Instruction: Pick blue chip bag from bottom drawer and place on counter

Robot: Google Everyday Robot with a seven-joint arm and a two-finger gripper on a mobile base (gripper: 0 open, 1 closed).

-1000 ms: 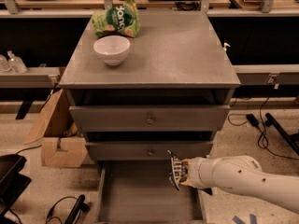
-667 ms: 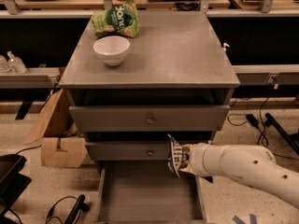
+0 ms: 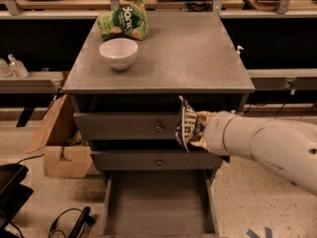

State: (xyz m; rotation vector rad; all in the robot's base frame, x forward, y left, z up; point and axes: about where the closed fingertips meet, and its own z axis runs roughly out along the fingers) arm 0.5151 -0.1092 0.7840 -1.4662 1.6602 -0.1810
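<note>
Arm (image 3: 267, 145): white, reaching in from the right, roughly level, wrist pointing left.
Gripper (image 3: 197, 132): at the arm's left tip, mid-air, clamped on the blue chip bag (image 3: 185, 125).

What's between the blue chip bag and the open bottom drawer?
In the camera view, only the closed knobbed drawer front sits between them. The tool holds the blue chip bag in front of the upper drawer, above the bottom drawer.

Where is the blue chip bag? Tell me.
In camera view, the gripper holds the blue chip bag right of centre, before the top drawer, below the counter front edge.
</note>
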